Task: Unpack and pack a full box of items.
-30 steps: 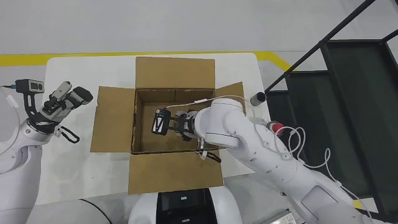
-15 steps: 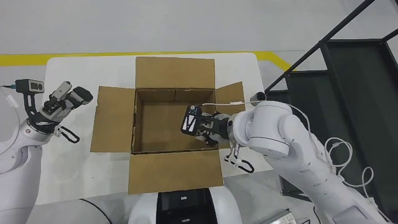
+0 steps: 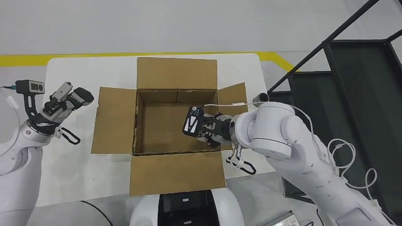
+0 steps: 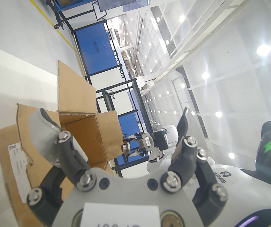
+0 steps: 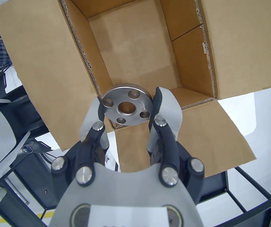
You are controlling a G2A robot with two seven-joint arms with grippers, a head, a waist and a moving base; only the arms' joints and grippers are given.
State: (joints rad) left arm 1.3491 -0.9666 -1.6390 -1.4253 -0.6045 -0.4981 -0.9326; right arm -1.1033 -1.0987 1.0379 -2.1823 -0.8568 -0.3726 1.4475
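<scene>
Flange (image 5: 125,106) first: it is a steel disc with a centre bore and four bolt holes. Your right gripper (image 5: 128,100) pinches it by the rim, one pad on either side, with the jaws closed to the disc's width. I judge the rim grip was chosen so the disc hangs level and can be let go without a finger caught under it.

You are holding it at about rim height over the near right corner of the cardboard box (image 5: 182,8), just inside the right wall. Beyond it the box's brown floor shows, and all four flaps are folded out so the opening takes the arm freely. From this alone you cannot tell whether the disc is coming out or going in.

Off to the side, your left gripper (image 4: 113,119) is raised over the left part of the table (image 3: 81,163). Its fingers are spread wide with nothing between them, just short of the left flap's outer edge. It looks parked to leave the opening to the other arm.

Farther off, a small grey cylinder (image 3: 259,99) stands on the table just beyond the right flap.
</scene>
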